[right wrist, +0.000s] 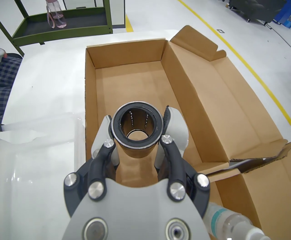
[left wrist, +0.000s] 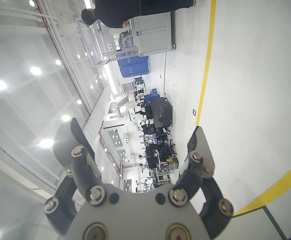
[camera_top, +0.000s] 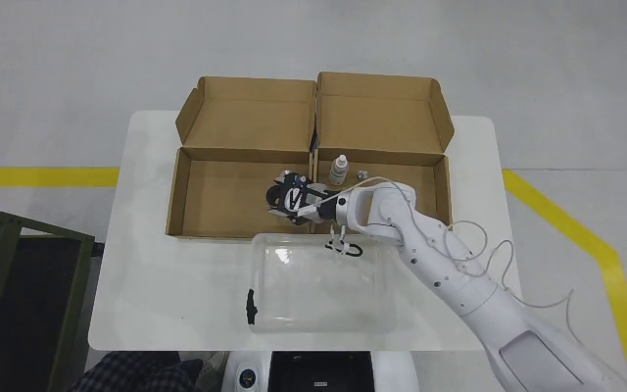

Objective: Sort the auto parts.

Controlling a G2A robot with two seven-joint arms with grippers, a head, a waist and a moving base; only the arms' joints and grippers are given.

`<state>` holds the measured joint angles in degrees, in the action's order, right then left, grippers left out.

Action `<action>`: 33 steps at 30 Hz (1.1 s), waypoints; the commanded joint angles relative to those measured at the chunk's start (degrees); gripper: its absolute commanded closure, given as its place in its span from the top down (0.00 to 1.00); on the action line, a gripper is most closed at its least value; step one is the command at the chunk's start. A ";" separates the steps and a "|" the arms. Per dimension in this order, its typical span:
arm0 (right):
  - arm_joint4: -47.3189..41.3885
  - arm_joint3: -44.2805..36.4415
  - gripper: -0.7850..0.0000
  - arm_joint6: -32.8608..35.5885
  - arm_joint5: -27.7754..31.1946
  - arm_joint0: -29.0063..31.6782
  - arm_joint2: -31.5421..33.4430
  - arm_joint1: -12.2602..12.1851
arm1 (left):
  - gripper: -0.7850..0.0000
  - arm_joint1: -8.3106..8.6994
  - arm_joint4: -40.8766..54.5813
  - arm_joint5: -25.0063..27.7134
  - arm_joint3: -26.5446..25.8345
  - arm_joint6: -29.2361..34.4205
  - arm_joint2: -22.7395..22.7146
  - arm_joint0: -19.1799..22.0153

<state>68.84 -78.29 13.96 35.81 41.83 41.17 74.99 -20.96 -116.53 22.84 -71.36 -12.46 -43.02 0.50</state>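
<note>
Clamps a bearing (right wrist: 136, 143) in the right gripper (right wrist: 138, 116) above the left box (right wrist: 136, 84), near a bottle (camera_top: 338, 170) with an unreadable label in the right box (camera_top: 392, 186), with the left gripper (left wrist: 136, 130) spread apart.

The white surface (camera_top: 157, 284) stands on a pale floor crossed by yellow tape (camera_top: 59, 176). Off its left edge sits a green cart (right wrist: 61, 25) carrying 1 pink bottle (right wrist: 55, 14). Plaid cloth (camera_top: 147, 374) shows just past the near edge. A blue cabinet (left wrist: 134, 64) stands far off in the hall.
</note>
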 commanded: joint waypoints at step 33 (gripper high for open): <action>2.92 7.89 0.39 4.22 -0.19 -3.26 -2.78 3.41 | 1.00 0.00 0.00 0.00 0.00 0.00 0.00 0.00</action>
<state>71.75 -70.49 18.21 35.59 38.60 38.39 78.35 -20.96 -116.53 22.84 -71.36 -12.46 -43.02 0.50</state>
